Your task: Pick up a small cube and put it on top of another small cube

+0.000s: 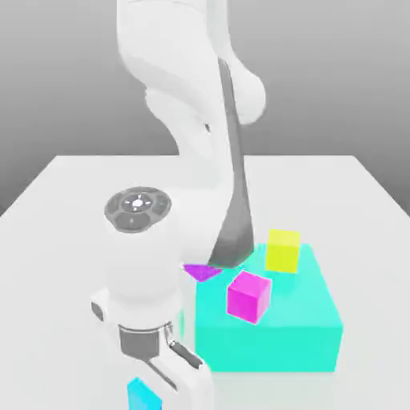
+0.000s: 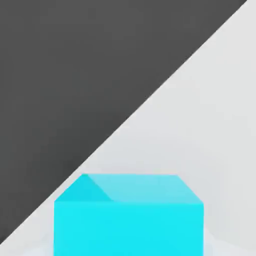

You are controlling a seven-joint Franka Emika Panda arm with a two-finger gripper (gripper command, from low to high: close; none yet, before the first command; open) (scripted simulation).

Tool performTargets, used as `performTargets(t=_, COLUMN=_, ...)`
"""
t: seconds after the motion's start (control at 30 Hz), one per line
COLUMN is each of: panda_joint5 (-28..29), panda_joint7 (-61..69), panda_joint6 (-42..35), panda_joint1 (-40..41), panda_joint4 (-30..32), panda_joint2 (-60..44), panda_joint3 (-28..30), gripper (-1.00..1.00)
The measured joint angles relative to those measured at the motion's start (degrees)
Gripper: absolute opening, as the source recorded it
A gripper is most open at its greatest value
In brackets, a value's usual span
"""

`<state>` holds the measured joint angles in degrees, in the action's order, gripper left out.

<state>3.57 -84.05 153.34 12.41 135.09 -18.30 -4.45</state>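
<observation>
The small cyan-blue cube [image 1: 144,395] sits low at the table's front edge, between the fingers of my gripper [image 1: 154,386], which is shut on it. From the hand view the same cube [image 2: 129,220] looks large and close, with its top face and one side showing. The violet-magenta small cube [image 1: 202,271] peeks out behind my white hand, on the left edge of the big turquoise block, and is mostly hidden by the arm.
A large turquoise block [image 1: 276,340] stands to the exterior view's right of my hand. It also carries a hot-magenta small cube [image 1: 248,295] and a yellow small cube [image 1: 283,250]. The white table's edge [image 2: 125,130] runs close by the cyan cube, with dark floor beyond it.
</observation>
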Motion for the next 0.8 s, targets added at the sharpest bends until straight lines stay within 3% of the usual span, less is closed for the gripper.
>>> performTargets(t=0.3, panda_joint5=3.28, panda_joint7=7.32, panda_joint6=-8.36, panda_joint1=-0.75, panda_joint4=10.25, panda_joint2=18.02, panda_joint3=-1.25, gripper=-1.00)
performTargets(t=0.8, panda_joint5=-2.40, panda_joint7=28.14, panda_joint6=-21.11, panda_joint1=-7.65, panda_joint4=28.15, panda_joint2=49.15, panda_joint3=1.63, gripper=-1.00)
